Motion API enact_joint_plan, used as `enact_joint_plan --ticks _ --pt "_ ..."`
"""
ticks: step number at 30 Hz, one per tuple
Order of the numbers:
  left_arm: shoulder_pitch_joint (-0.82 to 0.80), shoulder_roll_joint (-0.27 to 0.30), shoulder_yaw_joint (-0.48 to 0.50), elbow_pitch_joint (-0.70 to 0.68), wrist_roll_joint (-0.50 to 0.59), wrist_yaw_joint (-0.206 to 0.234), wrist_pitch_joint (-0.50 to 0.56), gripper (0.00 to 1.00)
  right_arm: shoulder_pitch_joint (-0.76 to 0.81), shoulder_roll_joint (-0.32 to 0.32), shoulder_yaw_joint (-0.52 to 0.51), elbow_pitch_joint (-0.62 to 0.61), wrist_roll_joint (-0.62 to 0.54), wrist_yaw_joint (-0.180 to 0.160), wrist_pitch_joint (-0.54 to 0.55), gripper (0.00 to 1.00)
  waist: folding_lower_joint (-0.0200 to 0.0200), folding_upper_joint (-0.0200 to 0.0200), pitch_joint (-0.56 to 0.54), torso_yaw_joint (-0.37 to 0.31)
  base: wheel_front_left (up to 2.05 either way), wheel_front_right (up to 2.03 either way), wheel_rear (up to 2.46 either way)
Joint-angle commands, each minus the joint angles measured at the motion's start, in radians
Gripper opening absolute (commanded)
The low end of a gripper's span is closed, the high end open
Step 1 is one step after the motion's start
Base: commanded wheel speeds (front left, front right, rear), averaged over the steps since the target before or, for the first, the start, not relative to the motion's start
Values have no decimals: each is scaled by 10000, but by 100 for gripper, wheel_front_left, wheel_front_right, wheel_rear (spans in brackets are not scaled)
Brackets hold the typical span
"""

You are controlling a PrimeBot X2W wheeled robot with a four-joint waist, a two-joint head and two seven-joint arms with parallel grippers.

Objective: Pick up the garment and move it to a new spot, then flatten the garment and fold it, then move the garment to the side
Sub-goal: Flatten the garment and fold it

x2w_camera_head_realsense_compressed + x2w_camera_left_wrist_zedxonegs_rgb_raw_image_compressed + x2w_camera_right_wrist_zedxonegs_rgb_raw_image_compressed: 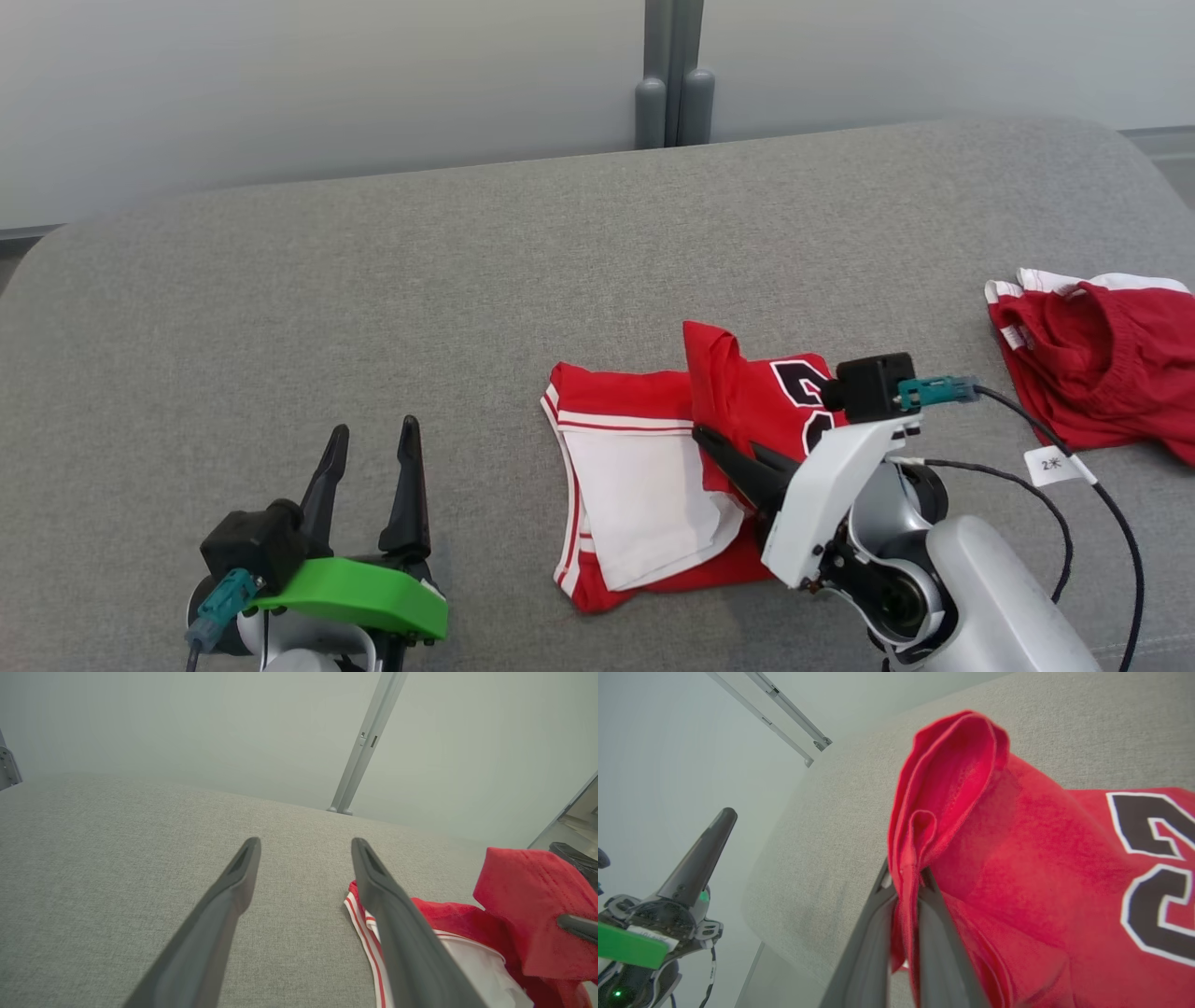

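The garment (653, 467) is a red jersey with white trim and a black number, lying partly folded on the grey cushion (467, 280) at the centre. My right gripper (705, 437) is shut on a raised fold of its red cloth (943, 812), lifted above the rest; in the right wrist view the fingers (873, 933) pinch that fold. My left gripper (372, 434) stands open over bare cushion at the lower left, well to the left of the garment (467, 924), with nothing between its fingers (233, 891).
A second red garment with white trim (1102, 364) lies at the cushion's right edge. A cable with a white tag (1055, 464) runs from my right wrist. A pale wall and a grey post (672, 75) stand behind the cushion.
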Motion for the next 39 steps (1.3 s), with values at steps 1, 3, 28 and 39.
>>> enact_joint_plan --ticks 1,3,28,39 --pt "-173 -47 11 48 -25 -62 -41 100 -177 81 150 233 -67 4 -137 0 0 0 30 153 0 0 0" --pt "-217 -71 -11 89 -26 -88 -44 100 -362 192 333 682 -116 4 -309 0 0 0 47 250 0 0 0" --pt "-634 -394 -210 637 30 -371 -140 100 -2773 387 2923 5573 1226 4 -2587 100 0 0 101 962 0 0 0" --pt "-335 -391 -176 642 39 -306 -177 100 -3214 384 3367 5272 1874 4 -3709 100 0 0 -155 720 0 0 0"
